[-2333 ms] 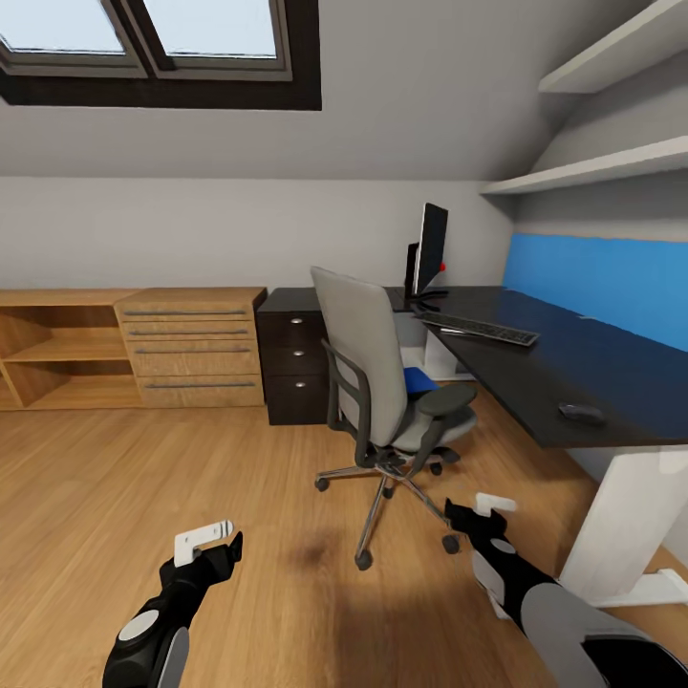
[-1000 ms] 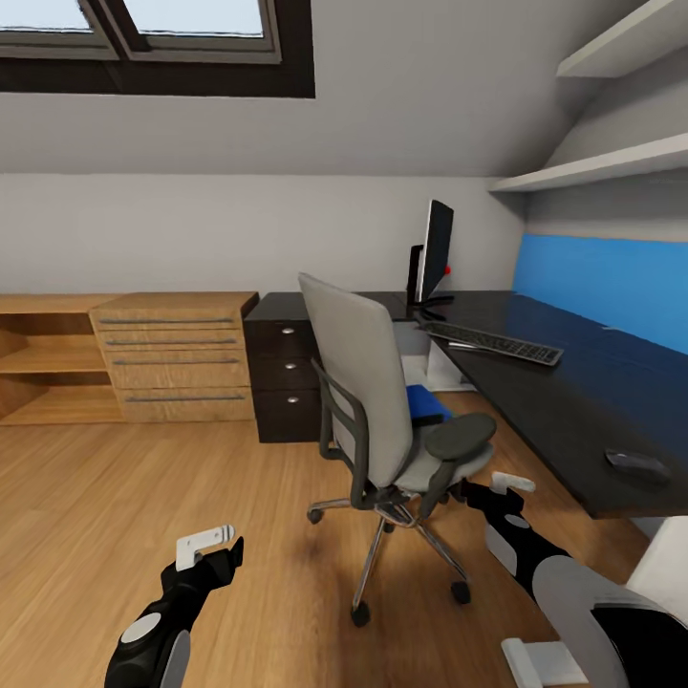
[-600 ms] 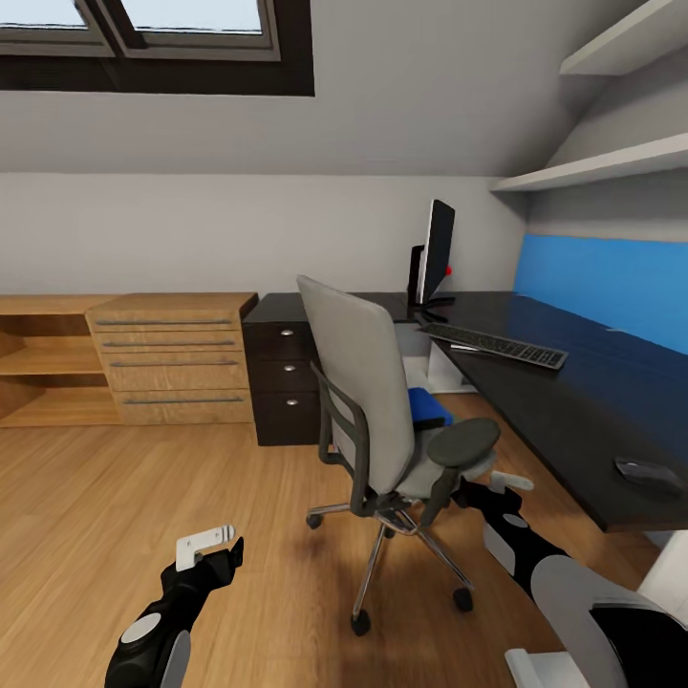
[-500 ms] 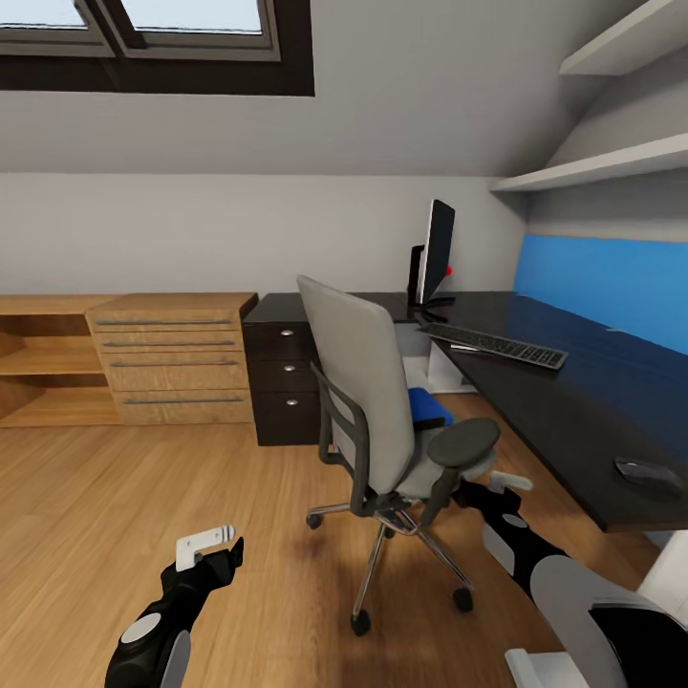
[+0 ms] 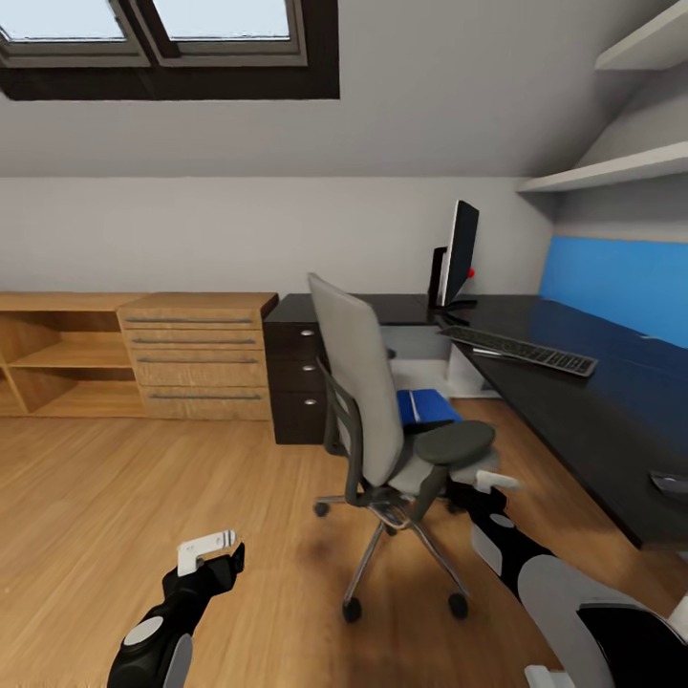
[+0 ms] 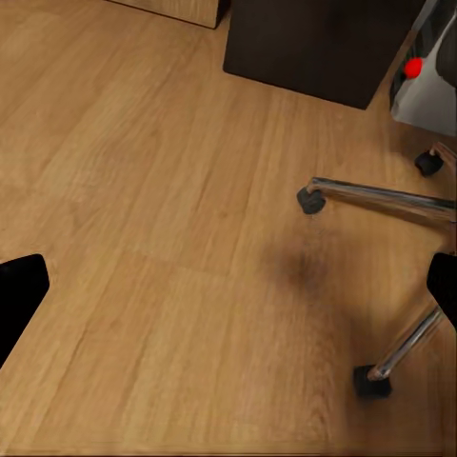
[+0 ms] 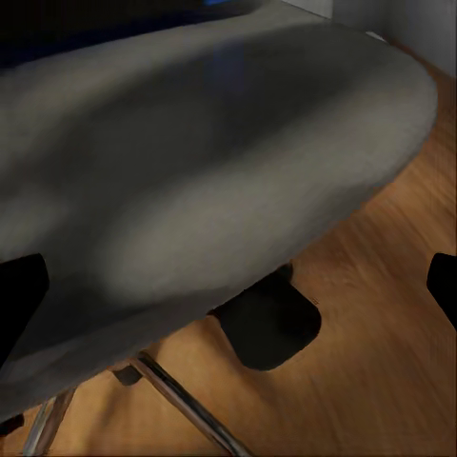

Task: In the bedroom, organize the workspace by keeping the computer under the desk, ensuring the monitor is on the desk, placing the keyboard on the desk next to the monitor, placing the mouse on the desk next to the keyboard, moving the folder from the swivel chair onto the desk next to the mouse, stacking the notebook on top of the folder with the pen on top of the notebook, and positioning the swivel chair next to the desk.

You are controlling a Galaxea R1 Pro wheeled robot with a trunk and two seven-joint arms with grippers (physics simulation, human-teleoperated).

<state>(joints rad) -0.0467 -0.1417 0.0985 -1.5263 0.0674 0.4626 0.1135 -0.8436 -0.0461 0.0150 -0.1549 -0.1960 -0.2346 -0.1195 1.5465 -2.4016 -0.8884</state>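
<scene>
Folder (image 5: 426, 407) lies on the swivel chair (image 5: 382, 420) seat, left of the bench (image 5: 573, 382). Right gripper (image 5: 489, 485) reaches beneath the armrest, left gripper (image 5: 212, 548) over floor; both fingers apart.

The black worktop (image 5: 573, 382) at the right carried the monitor (image 5: 462, 253) at its far end, the keyboard (image 5: 521, 350) nearer, and the mouse (image 5: 671, 483) nearest.

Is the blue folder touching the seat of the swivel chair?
Touching. In the head view the blue folder lies flat on the seat of the swivel chair, behind the armrest, with no gap visible under it.
</scene>
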